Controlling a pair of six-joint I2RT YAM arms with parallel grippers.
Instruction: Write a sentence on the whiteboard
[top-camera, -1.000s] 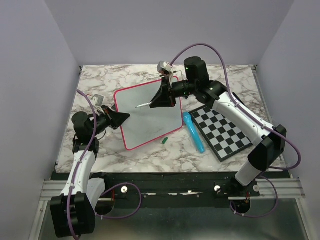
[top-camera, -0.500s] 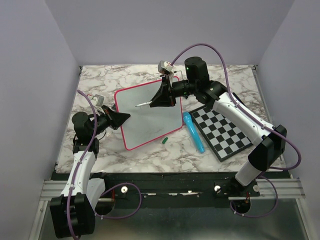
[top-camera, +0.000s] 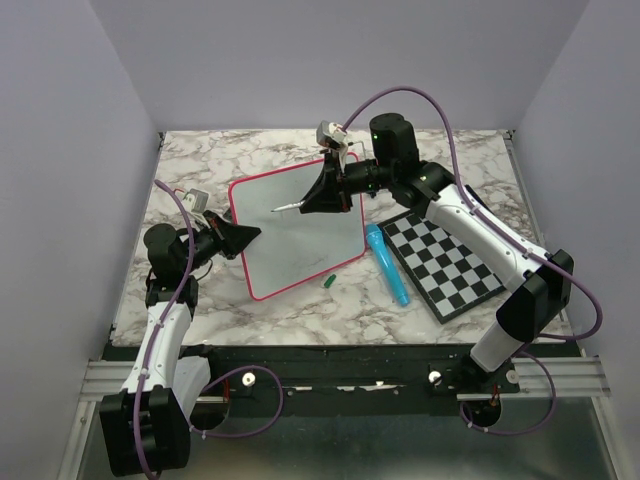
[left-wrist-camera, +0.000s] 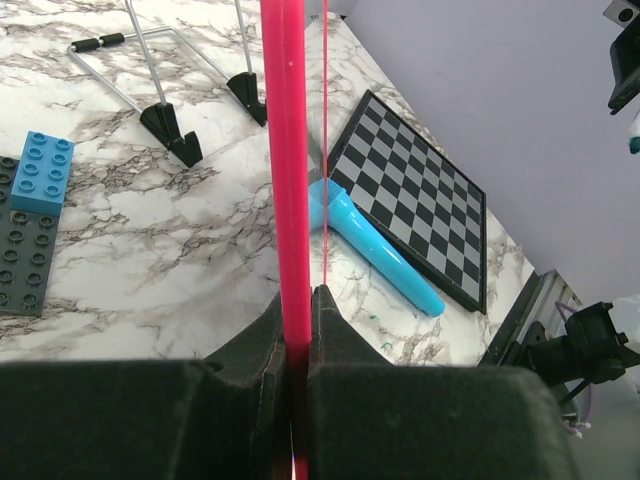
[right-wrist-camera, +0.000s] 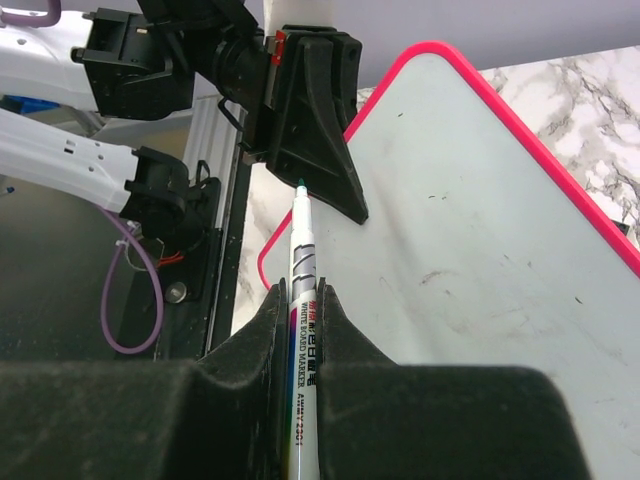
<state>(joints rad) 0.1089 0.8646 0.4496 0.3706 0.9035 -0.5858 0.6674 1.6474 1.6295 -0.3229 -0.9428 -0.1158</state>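
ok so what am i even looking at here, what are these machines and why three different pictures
These are two robot arms bolted at the near edge of a marble table. One picture looks down from above and behind them. The other two come from a camera on each wrist, so each shows its own fingers. The left gripper is shut on the pink edge of the whiteboard, apparently steadying it. The right gripper is shut on a whiteboard marker, its tip over the board. Also on the table are a checkered board, a blue tube and a green cap. No readable writing shows yet.
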